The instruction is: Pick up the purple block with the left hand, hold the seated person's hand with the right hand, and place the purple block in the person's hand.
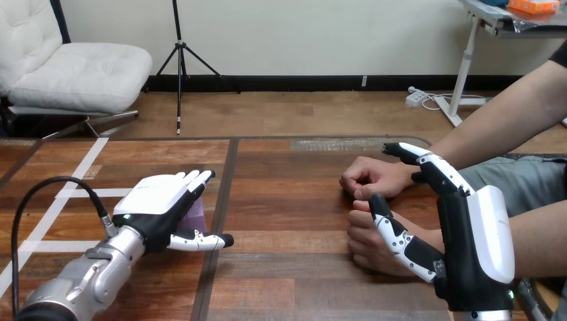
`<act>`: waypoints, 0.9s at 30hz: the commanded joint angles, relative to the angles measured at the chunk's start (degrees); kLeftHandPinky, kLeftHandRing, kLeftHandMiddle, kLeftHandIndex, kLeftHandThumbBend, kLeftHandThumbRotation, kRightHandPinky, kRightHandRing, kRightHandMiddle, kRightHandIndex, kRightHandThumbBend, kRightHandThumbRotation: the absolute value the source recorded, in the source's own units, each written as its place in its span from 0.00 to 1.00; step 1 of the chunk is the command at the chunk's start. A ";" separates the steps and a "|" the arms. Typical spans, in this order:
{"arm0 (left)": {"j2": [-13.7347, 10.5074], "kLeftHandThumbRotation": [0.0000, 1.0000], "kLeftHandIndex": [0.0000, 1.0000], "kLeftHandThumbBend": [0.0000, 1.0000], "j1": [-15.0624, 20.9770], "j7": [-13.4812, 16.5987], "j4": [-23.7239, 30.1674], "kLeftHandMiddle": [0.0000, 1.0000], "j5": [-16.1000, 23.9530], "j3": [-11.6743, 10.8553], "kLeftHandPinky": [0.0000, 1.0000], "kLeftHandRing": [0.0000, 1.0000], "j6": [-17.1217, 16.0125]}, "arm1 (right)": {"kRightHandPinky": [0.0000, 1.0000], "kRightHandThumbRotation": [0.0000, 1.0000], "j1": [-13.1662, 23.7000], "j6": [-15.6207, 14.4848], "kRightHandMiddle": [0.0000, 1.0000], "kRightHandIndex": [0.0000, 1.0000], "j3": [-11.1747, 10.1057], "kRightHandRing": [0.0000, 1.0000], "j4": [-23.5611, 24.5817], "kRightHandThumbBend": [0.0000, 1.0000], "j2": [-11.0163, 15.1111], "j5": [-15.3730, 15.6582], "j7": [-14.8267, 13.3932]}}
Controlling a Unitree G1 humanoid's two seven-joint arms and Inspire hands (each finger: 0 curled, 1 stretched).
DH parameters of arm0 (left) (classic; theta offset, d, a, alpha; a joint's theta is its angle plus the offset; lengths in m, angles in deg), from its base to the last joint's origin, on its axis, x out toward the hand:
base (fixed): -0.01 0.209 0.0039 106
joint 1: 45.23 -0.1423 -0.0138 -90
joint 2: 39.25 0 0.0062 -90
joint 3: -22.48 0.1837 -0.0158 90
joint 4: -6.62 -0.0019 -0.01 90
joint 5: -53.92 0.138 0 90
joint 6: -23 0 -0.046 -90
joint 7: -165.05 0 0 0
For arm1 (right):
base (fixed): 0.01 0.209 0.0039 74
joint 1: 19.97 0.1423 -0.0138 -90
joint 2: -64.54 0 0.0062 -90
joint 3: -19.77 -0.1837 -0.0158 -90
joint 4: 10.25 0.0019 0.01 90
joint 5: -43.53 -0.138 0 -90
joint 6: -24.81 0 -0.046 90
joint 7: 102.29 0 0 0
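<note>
Risking shoving the purple block [196, 215] across the counter [287, 221], fingers of the left hand [157, 200] straight over it, right hand [461, 254] fingers open, clasping nothing.

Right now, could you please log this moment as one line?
left robot hand: open over purple block | right robot hand: open beside person's nearer hand

Bright, even indoor light, no harsh shadows.
Pale glare patch at desk [327, 144] far edge; white shell of right hand [468, 231] bright.
</note>
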 commanded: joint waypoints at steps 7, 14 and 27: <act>1.31 0.62 0.97 0.67 5.09 2.43 -1.79 0.97 -0.30 0.53 0.93 0.96 0.35 | 0.67 0.20 1.73 0.10 0.77 0.74 -0.86 0.77 1.92 0.36 0.92 -0.50 0.29; 1.90 0.59 0.95 0.65 5.16 3.01 -2.49 0.95 -0.69 0.25 0.89 0.93 0.48 | 0.67 0.20 1.61 -0.07 0.77 0.74 -0.95 0.77 2.09 0.36 0.91 -0.51 0.49; 3.37 0.37 0.83 0.56 5.39 5.83 -3.41 0.82 -0.34 0.38 0.68 0.79 3.39 | 0.66 0.21 1.77 0.13 0.77 0.74 -1.13 0.76 1.69 0.36 0.98 -0.27 0.29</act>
